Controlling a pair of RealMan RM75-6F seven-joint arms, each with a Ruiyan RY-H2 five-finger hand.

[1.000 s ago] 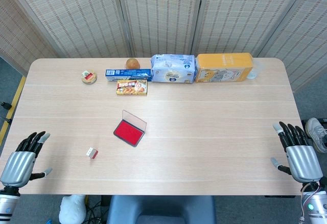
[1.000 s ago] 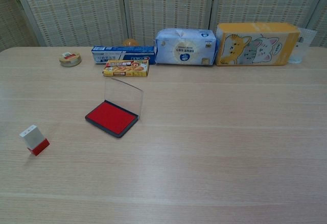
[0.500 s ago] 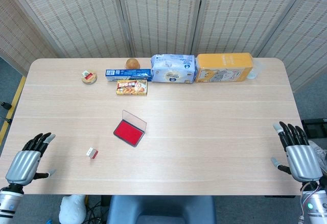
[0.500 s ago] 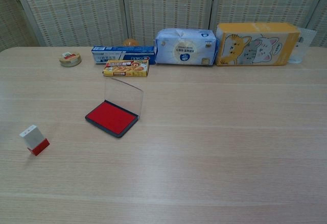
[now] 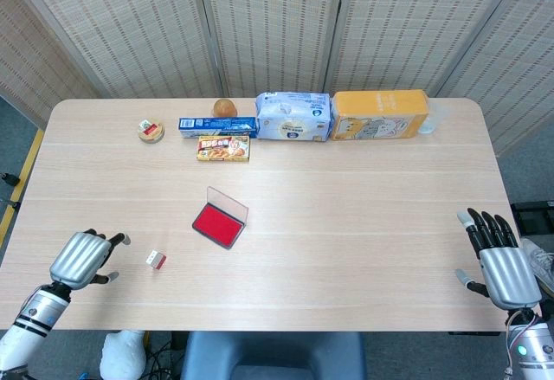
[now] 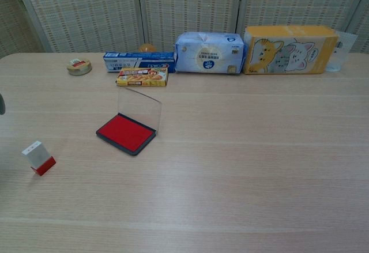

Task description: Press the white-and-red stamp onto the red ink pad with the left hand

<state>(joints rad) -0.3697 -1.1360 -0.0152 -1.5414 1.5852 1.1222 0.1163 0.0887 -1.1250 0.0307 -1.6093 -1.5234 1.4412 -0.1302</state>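
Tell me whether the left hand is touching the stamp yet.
Apart. The head view shows bare table between the left hand and the stamp; the chest view shows the stamp standing alone.

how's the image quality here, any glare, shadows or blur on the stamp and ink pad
Head view: even, soft light, sharp throughout; the stamp is very small, the left hand crisp. Chest view: the ink pad is sharp, its raised clear lid shows faint reflection but no harsh glare; the stamp casts only a weak shadow; a dark blur sits at the left edge.
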